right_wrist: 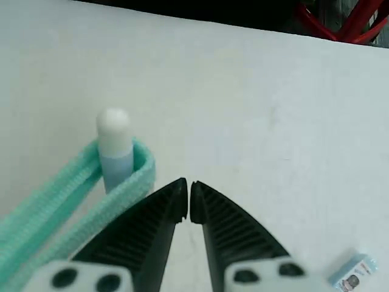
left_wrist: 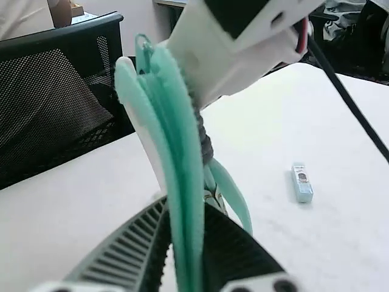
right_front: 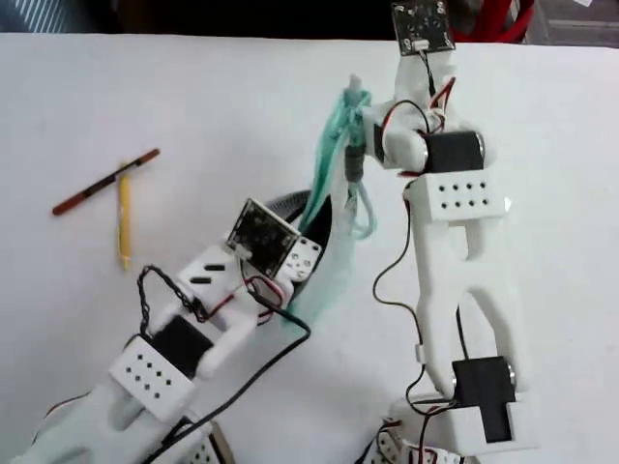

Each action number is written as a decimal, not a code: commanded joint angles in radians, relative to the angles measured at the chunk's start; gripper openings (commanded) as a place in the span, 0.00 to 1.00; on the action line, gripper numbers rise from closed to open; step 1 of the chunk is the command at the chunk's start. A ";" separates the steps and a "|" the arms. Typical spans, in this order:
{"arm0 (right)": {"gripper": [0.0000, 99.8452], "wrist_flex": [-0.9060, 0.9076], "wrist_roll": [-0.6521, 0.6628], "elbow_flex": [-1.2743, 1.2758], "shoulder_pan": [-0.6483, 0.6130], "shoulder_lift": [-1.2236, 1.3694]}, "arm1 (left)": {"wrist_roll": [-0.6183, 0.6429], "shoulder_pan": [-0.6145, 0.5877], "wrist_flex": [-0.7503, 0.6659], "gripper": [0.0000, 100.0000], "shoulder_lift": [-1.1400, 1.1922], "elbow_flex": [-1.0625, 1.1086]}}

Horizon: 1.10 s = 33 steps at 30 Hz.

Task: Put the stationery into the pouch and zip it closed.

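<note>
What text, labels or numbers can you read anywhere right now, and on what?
Nothing reads clearly.
Label on eraser: print and a small picture, too blurred to read.
Far board and near board: markings too small to read.
On red pen, yellow pen, pouch and stick: no print visible.

White table w/ black mesh chair behind.
</note>
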 commanded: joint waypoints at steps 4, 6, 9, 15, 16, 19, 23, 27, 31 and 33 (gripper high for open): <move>0.02 0.005 0.011 0.003 0.039 -0.093 | -0.008 0.028 -0.018 0.03 0.016 0.012; 0.02 0.024 0.011 0.009 0.039 -0.120 | -0.008 0.027 -0.012 0.03 0.016 0.026; 0.02 0.045 0.011 0.017 0.039 -0.191 | -0.008 0.021 -0.009 0.03 0.015 0.069; 0.02 0.024 0.000 0.017 0.079 -0.346 | -0.084 0.028 0.129 0.02 -0.001 0.057; 0.02 0.016 0.000 0.017 0.079 -0.358 | -0.083 0.028 0.152 0.02 -0.019 0.054; 0.02 -0.008 0.000 0.017 0.074 -0.367 | -0.084 0.027 0.227 0.02 -0.114 0.061; 0.02 -0.018 0.000 0.014 0.065 -0.338 | -0.084 0.021 0.390 0.02 -0.280 0.066; 0.02 -0.044 0.000 -0.003 -0.021 -0.305 | -0.086 0.027 0.410 0.02 -0.456 0.152; 0.02 0.045 0.000 -0.061 -0.096 -0.295 | -0.086 0.024 0.416 0.02 -0.615 0.238; 0.02 0.120 0.006 -0.091 -0.127 -0.298 | -0.089 0.022 0.439 0.02 -0.685 0.273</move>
